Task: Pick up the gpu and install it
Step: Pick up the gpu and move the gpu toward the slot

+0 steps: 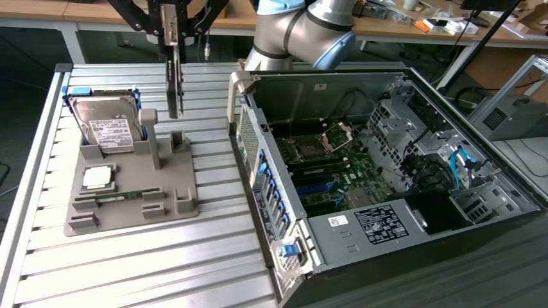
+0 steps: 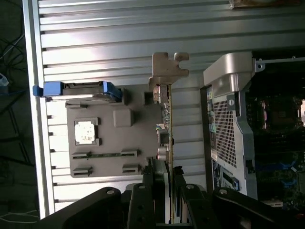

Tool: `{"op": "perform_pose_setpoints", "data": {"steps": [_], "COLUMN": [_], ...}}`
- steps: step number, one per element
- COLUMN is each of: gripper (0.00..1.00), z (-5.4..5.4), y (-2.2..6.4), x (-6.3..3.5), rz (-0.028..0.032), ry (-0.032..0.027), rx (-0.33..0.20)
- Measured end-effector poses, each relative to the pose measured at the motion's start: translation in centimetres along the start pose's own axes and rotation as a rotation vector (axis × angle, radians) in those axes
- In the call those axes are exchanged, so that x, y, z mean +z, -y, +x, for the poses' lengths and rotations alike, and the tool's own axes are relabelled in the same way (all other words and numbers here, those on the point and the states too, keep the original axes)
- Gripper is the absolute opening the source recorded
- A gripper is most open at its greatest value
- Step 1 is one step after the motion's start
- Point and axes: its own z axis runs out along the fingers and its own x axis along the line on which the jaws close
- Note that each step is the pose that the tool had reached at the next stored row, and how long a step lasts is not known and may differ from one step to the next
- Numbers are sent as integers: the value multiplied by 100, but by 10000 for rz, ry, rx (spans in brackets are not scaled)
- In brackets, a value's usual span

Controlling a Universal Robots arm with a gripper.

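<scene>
The gpu hangs edge-on and upright above the grey holder block, lifted free of it. My gripper is shut on the card's upper part. In the wrist view the gpu runs as a thin line away from my gripper, and its silver bracket is at the far end. The card hangs over the slatted table between the holder block and the open computer case, to the exterior view's left of the case.
The holder block carries a hard drive with a white label, a square processor and a slim green memory stick. The case's rear panel faces the block. Cables and a power supply sit inside the case.
</scene>
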Motion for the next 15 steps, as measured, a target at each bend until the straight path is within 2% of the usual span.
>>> {"op": "perform_pose_setpoints", "data": {"steps": [8,11,12,15], "gripper": [27,27,27,27], "z": [-275,-355,-373,-379], "y": [20,15,13,13], "x": [31,40,44,47], "rz": [27,35,37,38], "ry": [-348,-450,-477,-487], "rx": [20,27,28,30]}}
